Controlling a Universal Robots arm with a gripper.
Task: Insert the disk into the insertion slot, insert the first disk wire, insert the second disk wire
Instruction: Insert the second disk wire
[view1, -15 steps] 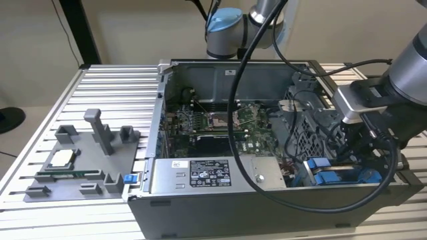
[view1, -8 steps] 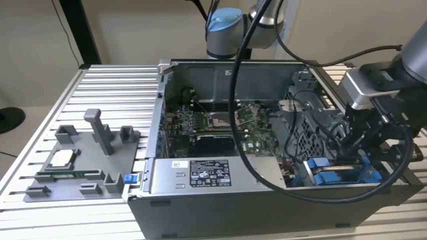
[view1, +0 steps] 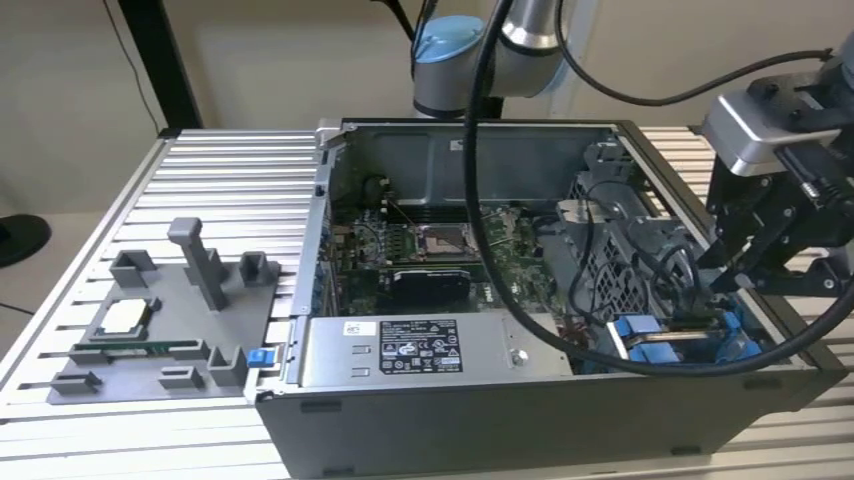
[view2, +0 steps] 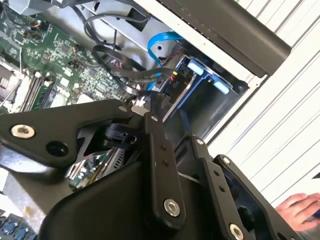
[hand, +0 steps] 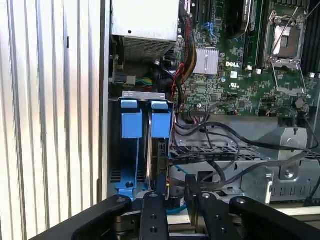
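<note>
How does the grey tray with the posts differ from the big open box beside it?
The tray is light grey, low and flat, with posts standing up from it; the computer case is dark, tall and boxy. The tray holds a few small parts; the case, open on top, shows a green circuit board. Both sit side by side on the ribbed metal table.

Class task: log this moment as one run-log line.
tool: above drive bay | disk: seated in insertion slot | wires: beside tool
</note>
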